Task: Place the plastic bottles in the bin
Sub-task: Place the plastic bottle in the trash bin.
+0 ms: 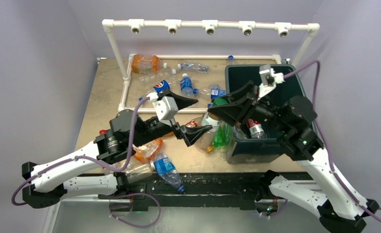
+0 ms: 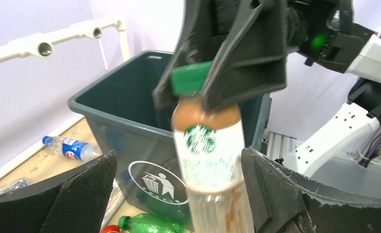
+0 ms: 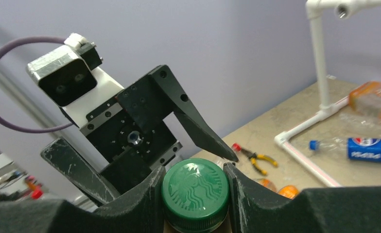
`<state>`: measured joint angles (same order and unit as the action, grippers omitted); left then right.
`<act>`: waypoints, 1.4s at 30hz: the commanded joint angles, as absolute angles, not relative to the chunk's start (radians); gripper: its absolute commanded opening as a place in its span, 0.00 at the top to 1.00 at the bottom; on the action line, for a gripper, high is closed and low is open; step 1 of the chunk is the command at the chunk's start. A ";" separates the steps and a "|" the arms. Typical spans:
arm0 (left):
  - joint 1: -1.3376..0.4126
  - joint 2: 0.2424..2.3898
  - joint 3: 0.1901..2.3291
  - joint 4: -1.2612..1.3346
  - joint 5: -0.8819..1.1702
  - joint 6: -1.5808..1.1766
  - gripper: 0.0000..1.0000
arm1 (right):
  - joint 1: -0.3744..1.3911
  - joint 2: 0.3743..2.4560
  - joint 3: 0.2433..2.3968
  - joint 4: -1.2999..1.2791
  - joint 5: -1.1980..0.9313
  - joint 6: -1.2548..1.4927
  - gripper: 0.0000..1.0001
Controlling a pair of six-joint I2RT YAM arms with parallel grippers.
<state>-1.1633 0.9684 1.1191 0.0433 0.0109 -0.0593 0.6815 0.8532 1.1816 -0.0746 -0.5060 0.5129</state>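
Pinched the green cap (image 3: 194,194) of the coffee bottle (image 2: 210,145) with the right gripper (image 3: 193,174). Hung it in the air just outside the bin (image 2: 115,136), not yet over it. Had the left gripper (image 2: 179,153) spread wide on both sides of it. Could have slipped from that small cap hold and dropped beside the bin.

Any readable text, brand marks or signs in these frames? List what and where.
No word reads cleanly enough to quote.
green cap: Starbucks siren emblem, no lettering.
coffee bottle label: same siren emblem; print below it blurred.
bin wall: white figure-and-basket litter sign, no words.
blue-label bottle: Pepsi globe; white lettering too blurred to read.
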 commanded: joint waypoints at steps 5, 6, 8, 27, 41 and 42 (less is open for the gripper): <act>-1.161 0.797 1.064 0.005 -0.187 -0.054 0.01 | 0.680 0.745 1.385 -0.147 -0.074 0.308 1.00; -1.161 0.765 1.050 0.003 -0.214 -0.048 0.01 | 0.680 0.722 1.386 -0.134 -0.024 0.294 1.00; -1.161 0.724 1.023 0.002 -0.265 -0.036 0.01 | 0.680 0.667 1.350 -0.070 0.077 0.270 1.00; -1.161 0.642 0.832 -0.072 -0.697 0.053 0.01 | 0.680 0.662 1.068 -0.046 0.747 0.146 1.00; -1.161 0.581 0.726 -0.085 -0.847 0.009 0.01 | 0.680 0.693 1.023 -0.190 0.581 0.292 1.00; -1.161 0.578 0.723 -0.088 -0.853 -0.003 0.01 | 0.681 0.685 1.019 -0.192 0.566 0.294 1.00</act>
<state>-1.1633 0.6018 0.7261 -0.0933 -0.8005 0.0349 0.6815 0.6998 1.0348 -0.1745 0.6357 0.2516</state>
